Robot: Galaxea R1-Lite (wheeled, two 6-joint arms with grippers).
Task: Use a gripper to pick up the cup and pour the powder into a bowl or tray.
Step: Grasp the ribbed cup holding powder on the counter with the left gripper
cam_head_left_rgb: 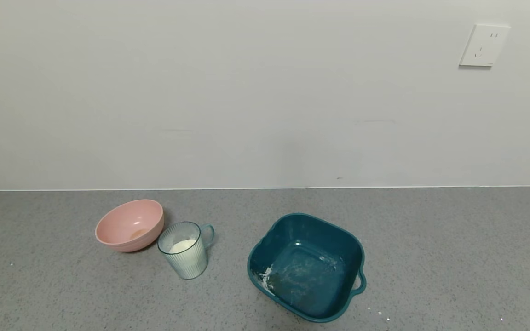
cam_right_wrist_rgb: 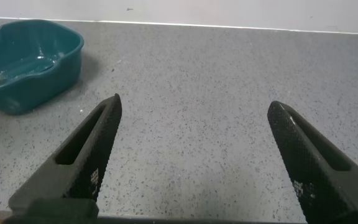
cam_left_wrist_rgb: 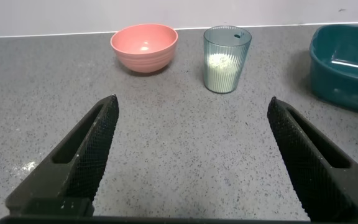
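Nearest the head camera sits the dark teal basin (cam_head_left_rgb: 308,266), well back from the counter's front edge and a little right of its middle, with white smears of residue on its floor and its small handle turned toward the right edge. Left of it, and apart from it, stands the cup (cam_head_left_rgb: 185,249), upright, its loop handle pointing toward the basin. The powder (cam_head_left_rgb: 182,246) shows as a pale heap inside it, well below the rim. Just beside the cup, on the side toward the back-left corner, is a pink bowl (cam_head_left_rgb: 129,225); the two do not touch.

Neither arm appears in the head view. Each wrist camera shows its own fingers spread wide with nothing between them: the left gripper (cam_left_wrist_rgb: 191,155) hangs well above the counter near the front edge and faces the cup (cam_left_wrist_rgb: 226,58) almost straight on, while the right gripper (cam_right_wrist_rgb: 194,155) hovers over bare counter toward the right edge, with the basin (cam_right_wrist_rgb: 27,65) off to one side.

The step in hand appears to be the approach, and the left gripper looks better placed for it. It would do well to close on the ribbed wall below the rim, clear of the pink bowl (cam_left_wrist_rgb: 144,46), keep the cup level while carrying it over, and tip only once the lip is above the basin's middle.

Counted: one cup, one basin, one pink bowl, two grippers.
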